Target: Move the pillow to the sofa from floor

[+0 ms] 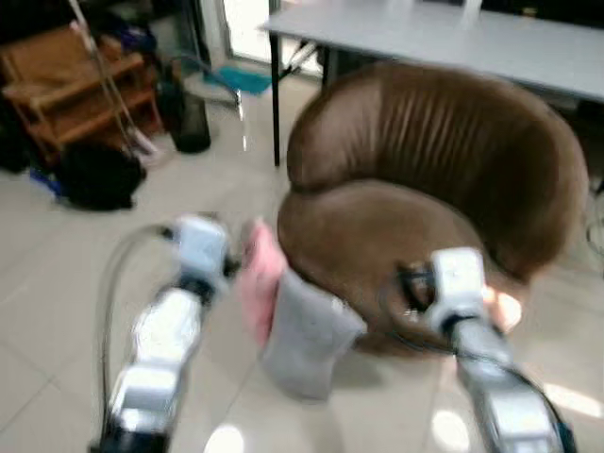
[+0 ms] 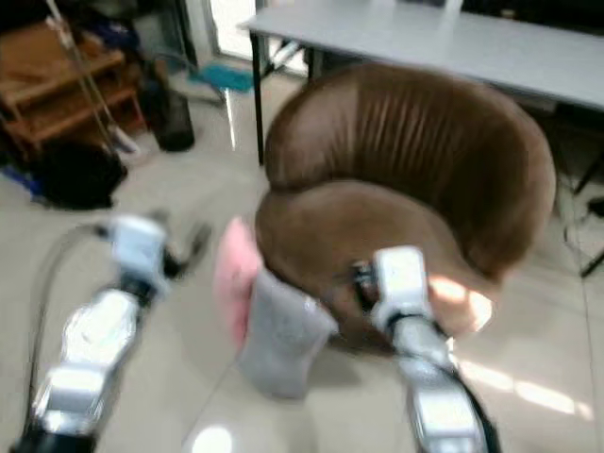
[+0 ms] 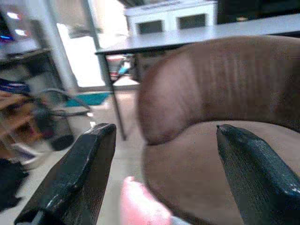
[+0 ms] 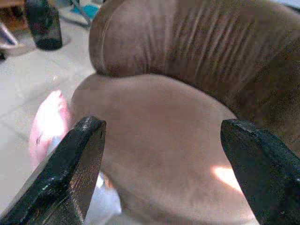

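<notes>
1. Left eye view: a round brown velvety sofa chair (image 1: 434,179) stands on a pale tiled floor (image 1: 57,274), with a grey table (image 1: 453,38) behind it. A pillow, pink on one side and grey on the other (image 1: 293,321), stands on the floor and leans against the chair's front left edge. The left gripper (image 1: 231,255) is held out just beside the pillow's pink top, and the right gripper (image 1: 408,283) is over the front of the seat. Both silver arms are blurred. Further left are wooden shelves (image 1: 66,85), a black bag (image 1: 94,175) and a dark bin (image 1: 189,118)
2. Right eye view: the same scene, with the pillow touching the chair's base and resting on the tiles; sunlight falls on the seat's right side
3. Left wrist view: the left gripper's two black fingers (image 3: 79,178) stand wide apart with nothing between them. The pink tip of the pillow shows low between them, and the chair's seat and back lie beyond
4. Right wrist view: the right gripper's fingers (image 4: 70,173) are spread wide and hold nothing. The brown seat lies ahead, and the pillow is off beside the chair's edge, near one finger
</notes>
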Tool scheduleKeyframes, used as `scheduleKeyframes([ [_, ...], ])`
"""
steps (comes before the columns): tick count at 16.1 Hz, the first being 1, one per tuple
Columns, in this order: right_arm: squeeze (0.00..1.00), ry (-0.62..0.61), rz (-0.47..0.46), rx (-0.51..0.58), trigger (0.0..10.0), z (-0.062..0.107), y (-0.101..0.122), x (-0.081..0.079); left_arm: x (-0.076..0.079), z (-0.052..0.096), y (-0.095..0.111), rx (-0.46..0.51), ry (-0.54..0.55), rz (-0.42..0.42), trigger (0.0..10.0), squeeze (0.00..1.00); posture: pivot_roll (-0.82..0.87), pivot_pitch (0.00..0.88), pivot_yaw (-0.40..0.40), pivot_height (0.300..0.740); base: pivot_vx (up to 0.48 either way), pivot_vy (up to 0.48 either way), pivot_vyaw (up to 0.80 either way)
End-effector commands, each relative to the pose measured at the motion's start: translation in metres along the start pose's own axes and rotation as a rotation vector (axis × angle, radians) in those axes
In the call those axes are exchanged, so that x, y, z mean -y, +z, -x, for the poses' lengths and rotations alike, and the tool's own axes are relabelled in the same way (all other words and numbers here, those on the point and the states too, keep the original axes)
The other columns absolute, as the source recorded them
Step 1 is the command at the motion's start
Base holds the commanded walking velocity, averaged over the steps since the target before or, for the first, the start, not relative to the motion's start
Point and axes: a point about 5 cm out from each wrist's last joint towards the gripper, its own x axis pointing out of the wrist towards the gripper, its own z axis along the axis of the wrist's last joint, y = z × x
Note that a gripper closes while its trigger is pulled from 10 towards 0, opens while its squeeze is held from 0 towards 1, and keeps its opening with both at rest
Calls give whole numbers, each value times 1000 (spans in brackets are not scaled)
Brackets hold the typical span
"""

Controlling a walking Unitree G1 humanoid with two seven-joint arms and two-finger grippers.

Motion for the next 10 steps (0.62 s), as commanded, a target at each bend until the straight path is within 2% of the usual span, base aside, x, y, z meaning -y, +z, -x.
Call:
scheduleKeyframes([
  [1, 0, 42, -13, 36, 10000, -3, 10, -13, -14, 4, -4, -24, 37, -20, 10000, 0, -10, 46, 4, 740, 379, 0, 0],
  [5, 0, 54, 33, 35, 10000, -3, 10, -14, -14, 4, -5, -28, 35, -22, 10000, 0, -11, 45, 4, 740, 370, 0, 0],
  [10, 0, 63, 36, 30, 10000, -2, 9, -16, -14, 4, -5, -29, 36, -21, 10000, 0, -10, 47, 0, 740, 356, 0, 734],
])
